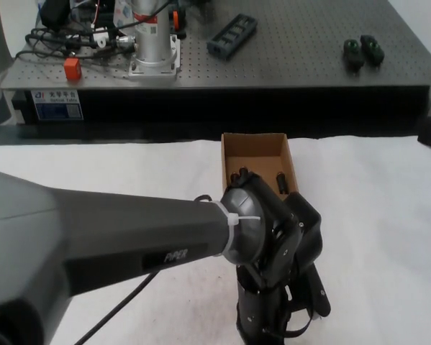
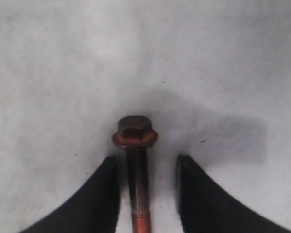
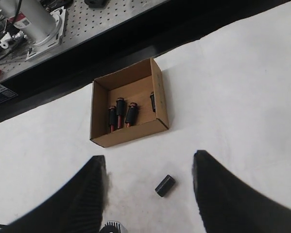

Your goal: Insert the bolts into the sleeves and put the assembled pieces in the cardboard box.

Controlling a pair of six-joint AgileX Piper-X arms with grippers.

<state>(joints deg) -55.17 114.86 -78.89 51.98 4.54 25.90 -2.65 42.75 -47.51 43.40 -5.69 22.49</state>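
High view: an arm is hanging wrist-down over the cloth-covered worktop, just on the robot's side of the cardboard box; can't tell which arm it is; box is sitting open-topped, presumably so finished pieces drop straight in.

Left wrist view: left pincer is standing spread, fingers straddling the bolt at its shank, not clamping it; bolt is lying flat on the cloth, long axis running along the pincer's reach, hex head pointing away from the wrist; looks lined up for a shank grab; its place relative to the box can't be told here.

Right wrist view: right pincer is gaping, holding nothing, hovering high on the robot's side of the box; sleeve is lying on its side near the box's front wall, axis skewed to that wall; assembled pieces are lying flat inside the box, three side by side, axes roughly front-to-back, a fourth against a side wall.
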